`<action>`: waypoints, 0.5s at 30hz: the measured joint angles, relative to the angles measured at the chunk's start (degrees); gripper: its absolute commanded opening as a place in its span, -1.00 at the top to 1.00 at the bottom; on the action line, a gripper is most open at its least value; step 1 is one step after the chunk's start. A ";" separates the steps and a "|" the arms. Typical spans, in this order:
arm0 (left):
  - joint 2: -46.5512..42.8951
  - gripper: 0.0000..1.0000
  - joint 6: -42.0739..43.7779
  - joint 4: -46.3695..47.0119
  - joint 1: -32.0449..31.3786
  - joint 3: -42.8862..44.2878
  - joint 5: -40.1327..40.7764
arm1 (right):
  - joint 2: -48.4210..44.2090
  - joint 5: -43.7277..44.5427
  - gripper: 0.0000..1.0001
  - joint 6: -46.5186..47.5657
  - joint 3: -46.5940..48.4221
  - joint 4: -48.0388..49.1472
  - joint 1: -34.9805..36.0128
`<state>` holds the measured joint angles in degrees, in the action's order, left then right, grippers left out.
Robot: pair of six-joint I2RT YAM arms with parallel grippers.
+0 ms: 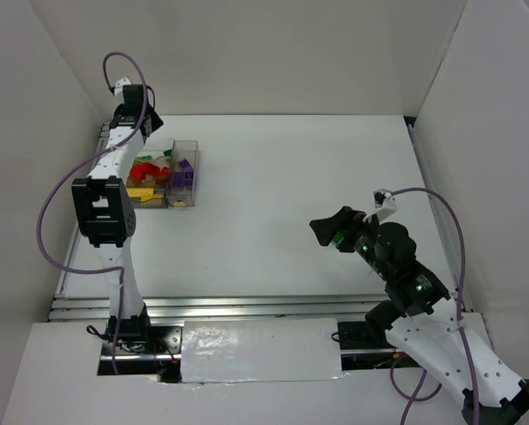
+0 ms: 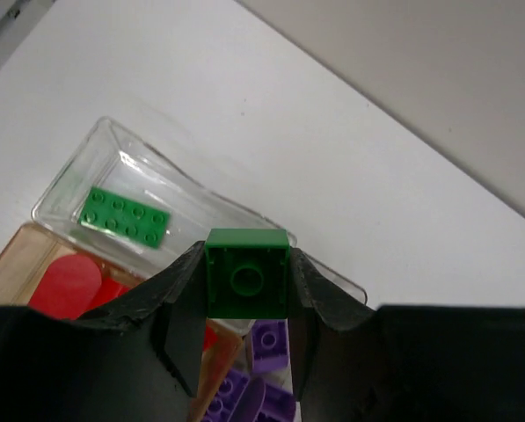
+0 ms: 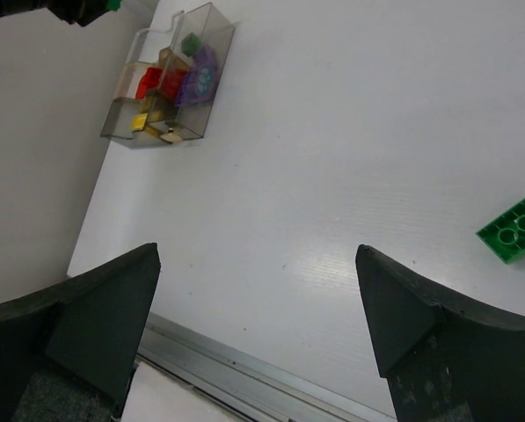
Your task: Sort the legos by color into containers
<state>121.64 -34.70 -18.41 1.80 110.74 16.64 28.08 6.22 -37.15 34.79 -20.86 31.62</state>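
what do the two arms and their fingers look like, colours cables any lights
Both the left arm and the right arm have white links joined by boxy black joint housings. A purple cable loops loosely along each. Small green lights glow on the right arm's black joints. The fingers are matte black, broad and wedge-shaped, tapering towards the tips.
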 measured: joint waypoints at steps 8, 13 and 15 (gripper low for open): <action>5.99 0.79 1.92 -0.31 0.59 3.85 -0.31 | 4.48 -2.67 -0.99 -0.02 -1.29 4.00 0.00; 6.01 0.14 1.70 0.04 1.92 -0.55 -0.26 | 7.21 -3.08 -0.99 0.20 -1.27 5.38 0.00; 6.08 -0.32 1.46 -0.37 2.32 -0.79 -0.26 | 8.09 -3.32 -0.99 0.22 -1.27 5.53 0.00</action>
<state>127.72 -33.23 -18.79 4.12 109.95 16.38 36.16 2.90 -36.93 33.52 -15.33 31.62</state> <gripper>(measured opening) 0.483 0.996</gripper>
